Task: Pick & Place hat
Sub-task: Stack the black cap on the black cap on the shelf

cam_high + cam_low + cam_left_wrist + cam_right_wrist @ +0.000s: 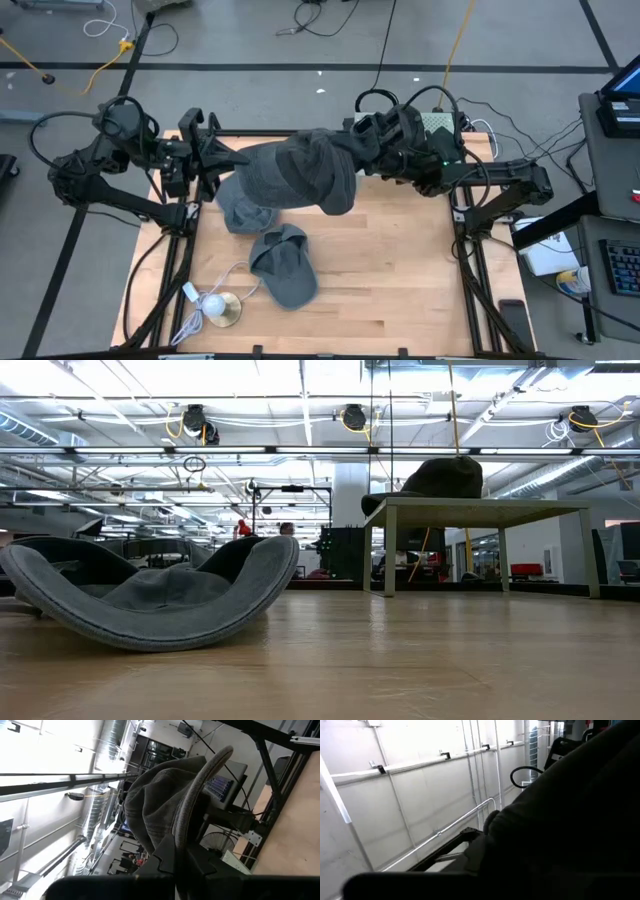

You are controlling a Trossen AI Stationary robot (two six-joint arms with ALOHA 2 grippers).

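Note:
A dark grey brimmed hat [300, 170] hangs above the table's far side between my two arms. My left gripper [215, 160] is at its left end, shut on the brim; in the left wrist view the hat [160, 800] fills the middle. My right gripper [365, 150] is at the hat's right end, where the hat's dark cloth [570, 820] covers the right wrist view. A second grey hat [285, 265] lies on the table nearer the front; in the low view this hat [150, 600] rests on its curved brim. My left gripper [182, 845] pinches the held hat's brim edge [192, 805] between its two fingers, coming level from the table's left side. The brim runs out from between the fingers along them. The hat is lifted clear of the table, its crown bulging to one side of the brim.
A lighter grey cloth shape [245, 210] lies on the table below the held hat. A white cable with a round disc [215, 310] lies near the front left corner. The wooden tabletop [400, 270] has a pale green stand at the far part of its right half.

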